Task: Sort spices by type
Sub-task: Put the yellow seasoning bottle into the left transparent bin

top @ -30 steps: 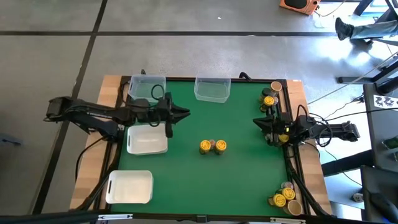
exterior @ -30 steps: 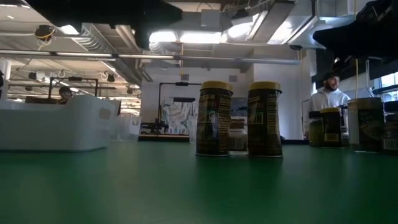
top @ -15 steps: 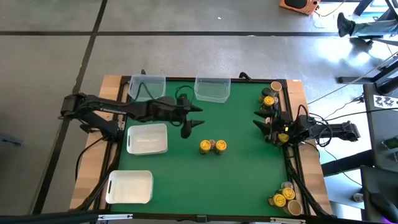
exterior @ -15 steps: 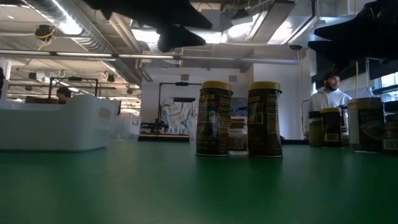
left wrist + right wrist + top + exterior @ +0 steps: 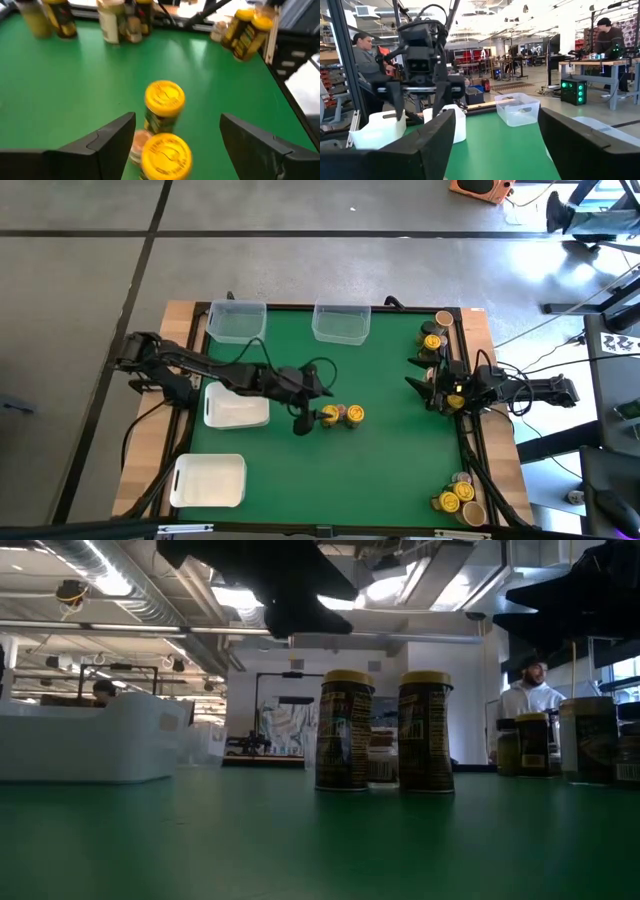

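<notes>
On the green tabletop (image 5: 380, 470), the left gripper (image 5: 308, 418), fingers apart and empty, hovers just beside small round yellow-lidded spice jars (image 5: 341, 415) at the centre. The right gripper (image 5: 420, 387), also spread and empty, waits near the right edge.

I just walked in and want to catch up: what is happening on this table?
The left gripper has reached out to the middle of the green table, fingers open, just short of the small cluster of yellow-lidded jars there. The right gripper hovers open at the right edge, holding nothing. More jars wait along that side. The white trays look empty.
</notes>
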`<action>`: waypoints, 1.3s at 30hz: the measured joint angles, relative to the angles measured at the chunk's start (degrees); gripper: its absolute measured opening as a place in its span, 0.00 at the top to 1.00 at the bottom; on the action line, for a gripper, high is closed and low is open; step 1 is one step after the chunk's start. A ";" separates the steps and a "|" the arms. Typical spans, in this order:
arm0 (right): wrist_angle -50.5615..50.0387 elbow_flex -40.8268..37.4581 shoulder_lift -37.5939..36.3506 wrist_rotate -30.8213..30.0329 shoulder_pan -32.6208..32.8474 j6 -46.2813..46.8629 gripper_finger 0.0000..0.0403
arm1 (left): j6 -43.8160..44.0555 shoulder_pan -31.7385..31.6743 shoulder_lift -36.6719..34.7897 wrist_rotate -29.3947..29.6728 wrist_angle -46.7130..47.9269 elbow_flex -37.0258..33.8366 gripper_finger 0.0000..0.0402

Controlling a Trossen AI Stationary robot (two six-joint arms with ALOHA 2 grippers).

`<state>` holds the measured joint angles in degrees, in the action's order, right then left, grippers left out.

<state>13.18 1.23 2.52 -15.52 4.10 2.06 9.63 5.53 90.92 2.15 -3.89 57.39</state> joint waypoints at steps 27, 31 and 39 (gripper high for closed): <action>-0.60 0.00 0.02 2.00 0.00 0.53 0.30 | 1.75 2.06 8.59 4.33 0.32 -0.26 0.28; -0.78 0.00 0.02 1.51 0.00 0.57 0.30 | 1.79 1.96 9.74 4.33 0.23 -0.33 0.28; -0.84 0.00 0.02 1.00 0.00 0.51 0.30 | 1.08 1.94 11.28 4.31 -2.65 -0.22 0.33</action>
<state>12.34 1.23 2.55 -14.52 4.10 2.57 10.72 7.46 102.20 6.46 -6.54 57.17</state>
